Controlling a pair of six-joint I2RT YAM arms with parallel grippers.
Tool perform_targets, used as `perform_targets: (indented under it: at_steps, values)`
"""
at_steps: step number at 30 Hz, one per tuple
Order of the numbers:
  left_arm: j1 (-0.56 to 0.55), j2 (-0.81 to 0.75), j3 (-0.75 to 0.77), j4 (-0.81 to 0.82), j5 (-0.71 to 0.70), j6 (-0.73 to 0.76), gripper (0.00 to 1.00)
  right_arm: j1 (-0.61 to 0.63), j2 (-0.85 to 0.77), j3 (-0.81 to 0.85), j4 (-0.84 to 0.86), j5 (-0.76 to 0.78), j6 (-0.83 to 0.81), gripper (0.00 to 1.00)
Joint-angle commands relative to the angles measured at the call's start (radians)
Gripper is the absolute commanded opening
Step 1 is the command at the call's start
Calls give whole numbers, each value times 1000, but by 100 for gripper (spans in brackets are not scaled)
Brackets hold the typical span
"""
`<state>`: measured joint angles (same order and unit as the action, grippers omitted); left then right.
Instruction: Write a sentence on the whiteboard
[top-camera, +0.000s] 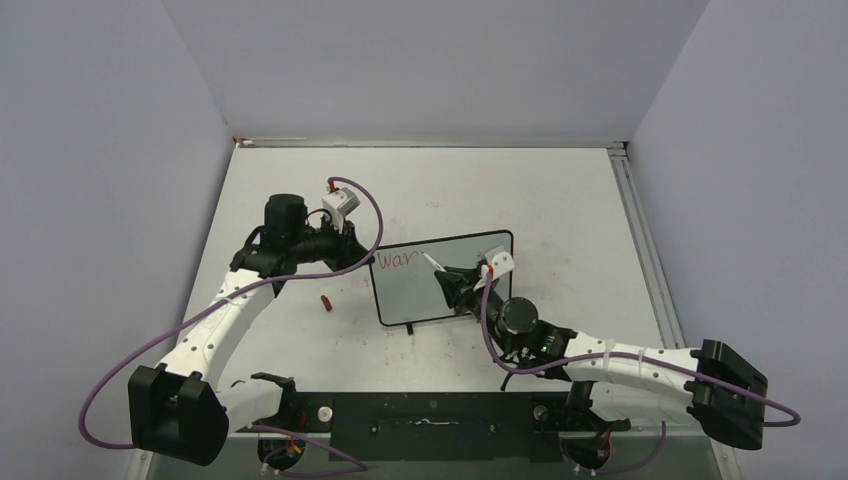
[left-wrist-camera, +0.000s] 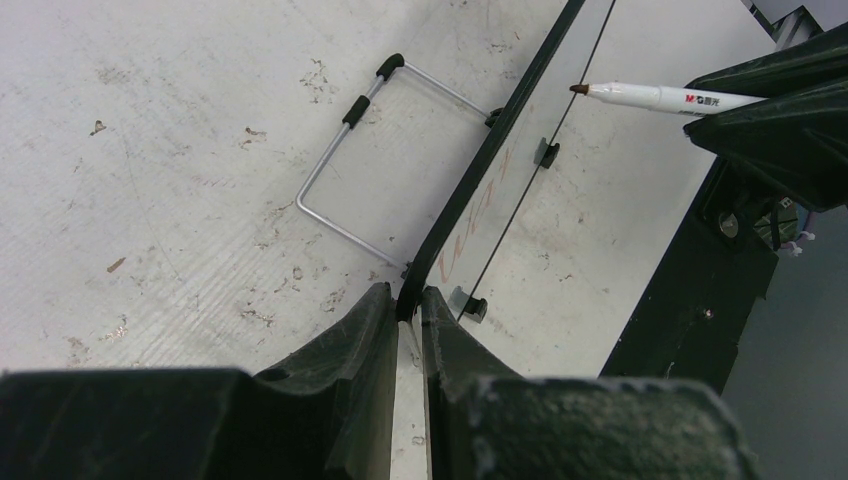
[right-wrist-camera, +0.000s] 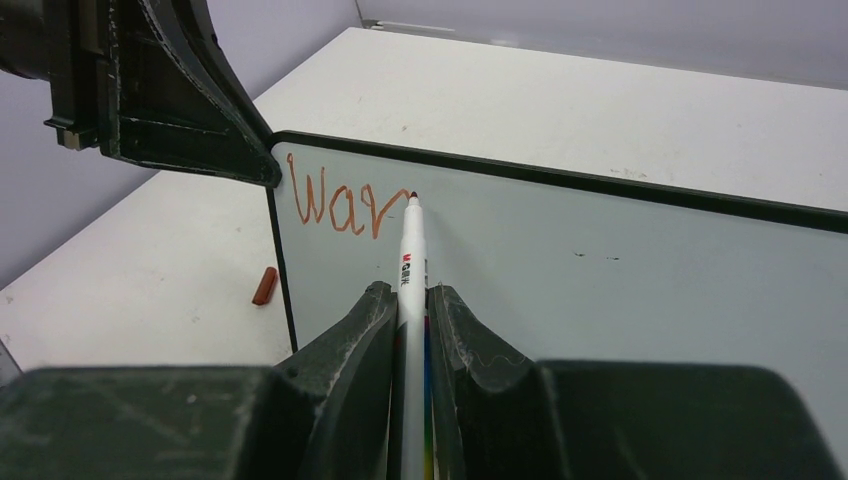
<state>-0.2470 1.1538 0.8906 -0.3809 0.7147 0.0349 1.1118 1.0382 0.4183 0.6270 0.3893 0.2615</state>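
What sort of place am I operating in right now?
Most likely a robotics lab test cell: plain grey walls box in a scuffed white table, two arms are mounted at its near edge, and a whiteboard stands on it.

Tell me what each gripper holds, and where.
The left gripper clamps the whiteboard by the frame corner beside the writing; right gripper holds the marker by its barrel.

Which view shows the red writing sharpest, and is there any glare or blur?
Right wrist: sharpest, red marker lettering and white marker pen crisp against the pale black-framed whiteboard, no glare. Top external: even light, lettering tiny. Left wrist: board edge-on, lettering foreshortened and faint; left end effector dark.
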Motion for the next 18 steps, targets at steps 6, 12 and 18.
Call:
perform_targets:
  at_steps: [6,12,18]
  values:
    - [8,0,-1,-33,-36,21,0,7,-3,-4,30,8,-16,5]
    - [7,2,-1,-33,-37,22,0,8,26,7,60,11,-25,5]
    - [7,1,-1,-32,-36,22,0,8,36,14,78,17,-34,5]
